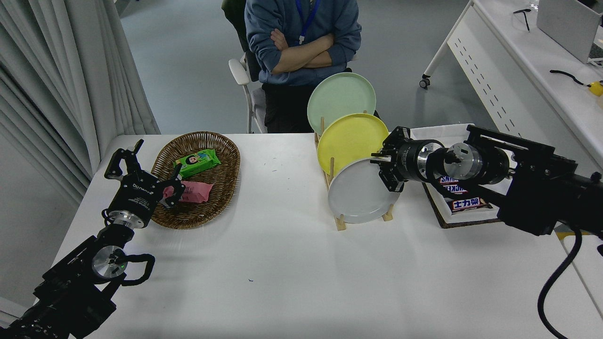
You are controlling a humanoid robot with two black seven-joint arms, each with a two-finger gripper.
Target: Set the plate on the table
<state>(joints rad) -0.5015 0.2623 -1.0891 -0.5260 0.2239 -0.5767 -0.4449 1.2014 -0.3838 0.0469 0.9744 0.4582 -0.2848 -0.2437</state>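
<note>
The light-grey plate (358,195) stands upright in the front slot of a wooden rack (340,225) on the white table (282,273). My right gripper (385,170) reaches in from the right, level with the plate's upper right rim. It is nearly closed, one finger above the rim's edge and one below, close to the plate. My left gripper (148,172) is parked open at the left, over the rim of a wicker basket.
A yellow plate (351,136) and a mint-green plate (340,96) stand behind the grey one in the rack. The wicker basket (188,221) holds snack packs. A tray (443,221) of chocolate bars lies under my right arm. A person (301,42) sits at the far side.
</note>
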